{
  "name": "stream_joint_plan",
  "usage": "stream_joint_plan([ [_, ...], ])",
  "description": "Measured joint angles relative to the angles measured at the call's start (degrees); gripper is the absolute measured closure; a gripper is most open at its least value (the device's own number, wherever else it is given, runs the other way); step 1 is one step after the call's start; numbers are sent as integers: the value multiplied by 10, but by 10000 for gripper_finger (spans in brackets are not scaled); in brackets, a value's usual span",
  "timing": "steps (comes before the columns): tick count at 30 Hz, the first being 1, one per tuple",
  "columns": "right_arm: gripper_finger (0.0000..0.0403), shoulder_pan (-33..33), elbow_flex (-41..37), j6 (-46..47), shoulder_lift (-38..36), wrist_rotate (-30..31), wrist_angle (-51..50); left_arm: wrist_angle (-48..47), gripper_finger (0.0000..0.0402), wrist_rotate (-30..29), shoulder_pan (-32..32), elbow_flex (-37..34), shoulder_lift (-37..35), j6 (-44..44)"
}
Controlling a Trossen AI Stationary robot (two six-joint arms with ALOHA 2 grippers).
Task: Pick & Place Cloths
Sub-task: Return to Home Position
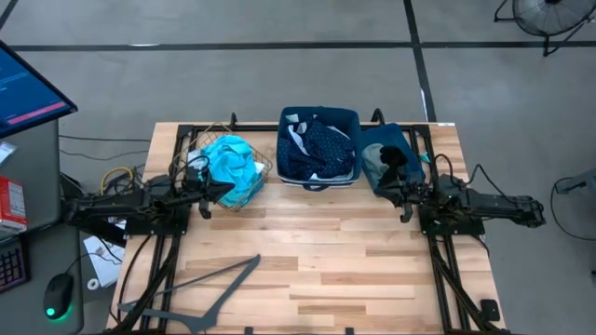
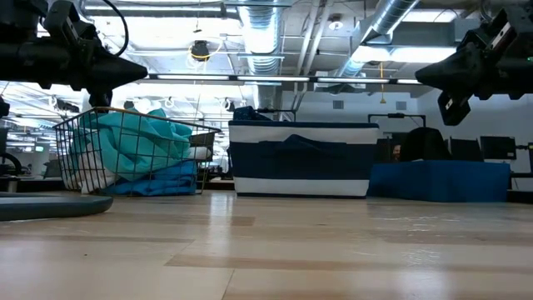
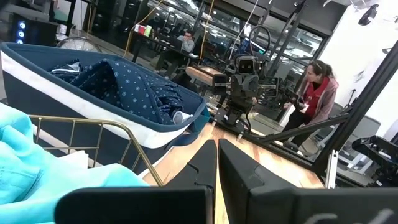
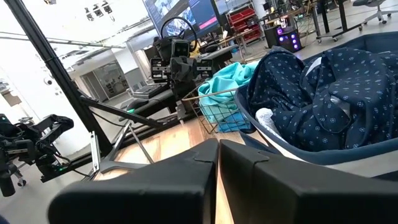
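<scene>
A bright turquoise cloth [image 1: 233, 167] fills the brown wire basket [image 1: 260, 177] at the table's far left. A navy white-dotted cloth [image 1: 321, 144] and a pale cloth [image 1: 296, 130] lie in the navy-and-white bin [image 1: 319, 181] at the far middle. A black cloth [image 1: 396, 156] and a grey-green one [image 1: 374, 167] rest on the dark blue bin [image 1: 413, 169] to the right. My left gripper [image 3: 217, 163] is shut, raised beside the basket's near side. My right gripper [image 4: 217, 163] is shut, raised just near of the dark blue bin.
A dark clothes hanger [image 1: 219, 288] lies on the near left of the wooden table [image 1: 326, 270]. A broad bare stretch of table spreads between the arms. A person in red [image 3: 317, 93] stands beyond the table in the left wrist view.
</scene>
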Motion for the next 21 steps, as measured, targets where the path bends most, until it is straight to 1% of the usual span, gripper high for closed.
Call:
stream_joint_plan([
  [21,390,0,0,0,0,0,0,8,401,2,0,0,0,0],
])
